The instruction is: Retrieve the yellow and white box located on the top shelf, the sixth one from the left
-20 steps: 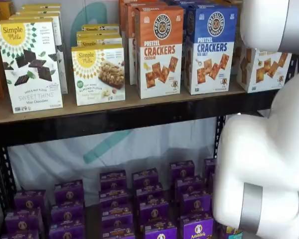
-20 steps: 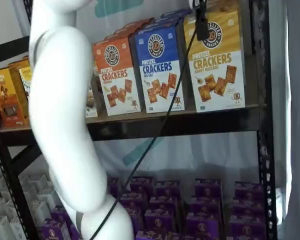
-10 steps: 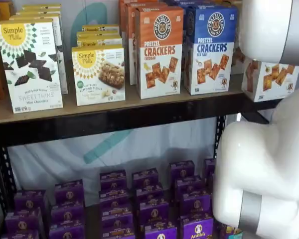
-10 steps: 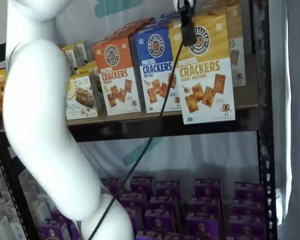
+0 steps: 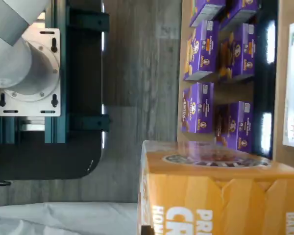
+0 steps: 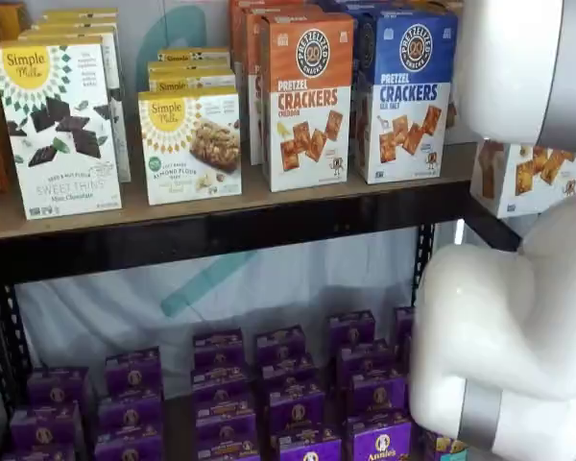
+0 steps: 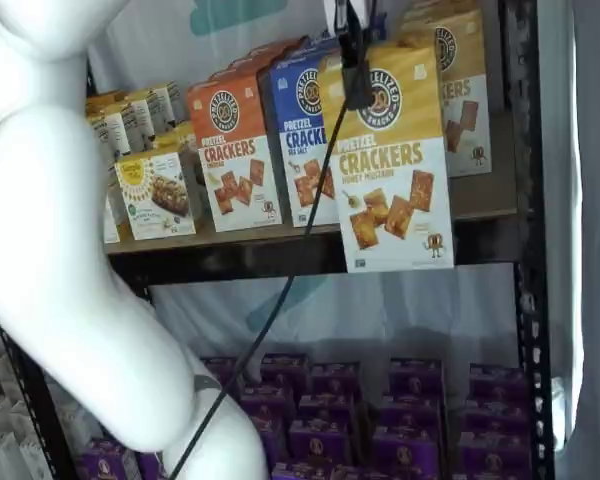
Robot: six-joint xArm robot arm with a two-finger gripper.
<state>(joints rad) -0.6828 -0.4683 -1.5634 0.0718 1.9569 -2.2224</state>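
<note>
Hanging in front of the top shelf (image 7: 480, 205), clear of its board, the yellow and white box (image 7: 390, 160) is gripped at its upper edge by the gripper (image 7: 352, 60), black fingers clenched on the carton with a cable trailing below; its lower edge sits over the black rail; the orange-topped carton (image 7: 232, 150) and blue-topped carton (image 7: 302, 130) stand on the board behind it; in a shelf view only its white lower corner (image 6: 528, 178) shows beneath the arm (image 6: 518, 298); the wrist view shows its yellow top (image 5: 220, 196) above purple boxes (image 5: 201, 105).
</note>
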